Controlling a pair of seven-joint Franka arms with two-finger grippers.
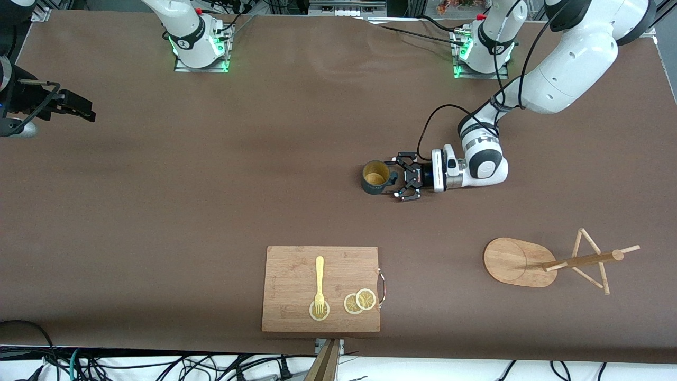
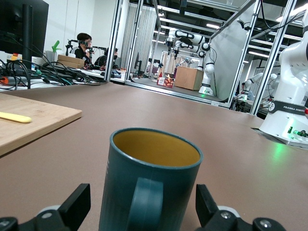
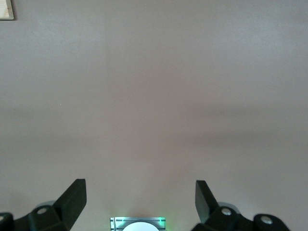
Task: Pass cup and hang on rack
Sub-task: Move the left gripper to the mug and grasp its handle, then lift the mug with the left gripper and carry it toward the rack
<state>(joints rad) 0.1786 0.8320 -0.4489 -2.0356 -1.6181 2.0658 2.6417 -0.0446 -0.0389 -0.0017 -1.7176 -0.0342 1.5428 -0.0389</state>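
The dark teal cup (image 1: 375, 178) stands upright on the brown table, mid-table toward the left arm's end, its handle turned to my left gripper (image 1: 395, 178). That gripper is low and level at the cup and open, one finger on each side of the handle, not touching the wall. In the left wrist view the cup (image 2: 149, 183) fills the gap of the left gripper (image 2: 143, 204). The wooden rack (image 1: 515, 262) stands nearer the front camera. My right gripper (image 1: 79, 108) waits open and empty over the right arm's end of the table; its wrist view (image 3: 140, 197) shows mostly bare table.
A wooden cutting board (image 1: 296, 286) lies near the front edge with a yellow fork (image 1: 319, 280) and lemon slices (image 1: 359, 301) on it; board (image 2: 33, 120) and fork (image 2: 14, 117) also show in the left wrist view. The arm bases stand along the table's back edge.
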